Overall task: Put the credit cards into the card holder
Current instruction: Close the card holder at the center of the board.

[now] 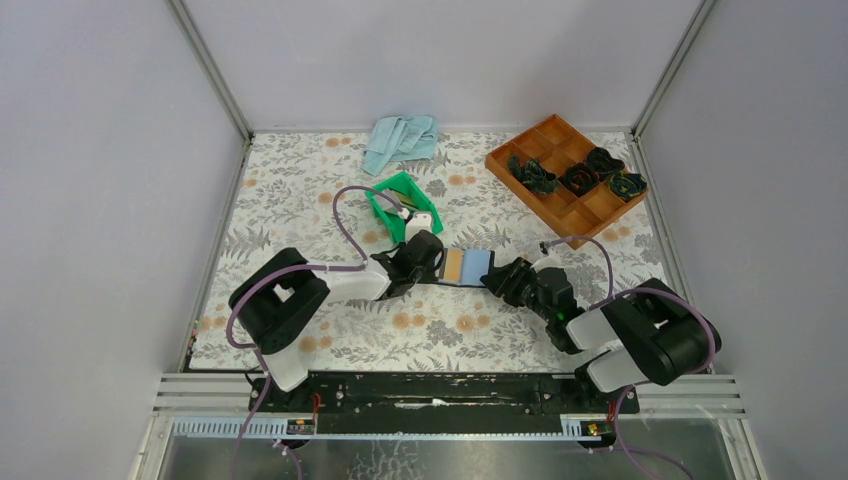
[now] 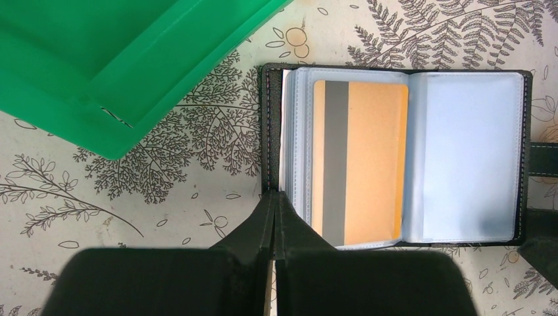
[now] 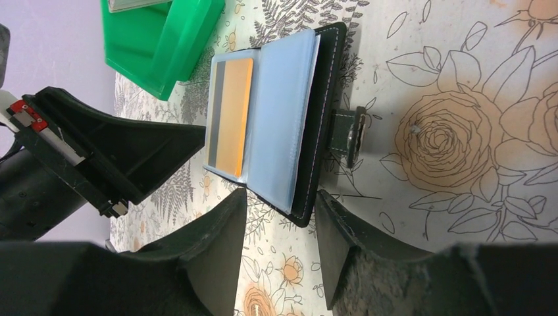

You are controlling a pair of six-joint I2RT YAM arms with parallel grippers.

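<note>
The black card holder [image 2: 467,158] lies open on the flowered tablecloth, its clear sleeves facing up. An orange credit card [image 2: 368,161] with a grey stripe sits in the left sleeve and also shows in the right wrist view [image 3: 230,112]. My left gripper [image 2: 275,194] is shut, its tips resting on the near left corner of the holder's cover. My right gripper [image 3: 279,204] is open, with its fingers on either side of the holder's [image 3: 316,131] right cover corner and a gap on both sides. The closure tab [image 3: 349,135] sticks out to the right. From above, both grippers [image 1: 432,262] [image 1: 497,275] flank the holder [image 1: 475,265].
A green plastic bin [image 1: 388,200] stands just behind the left gripper; something pale and flat shows in it [image 3: 131,5]. A brown compartment tray [image 1: 497,160] with dark green items sits at the back right. A light blue cloth [image 1: 400,140] lies at the back.
</note>
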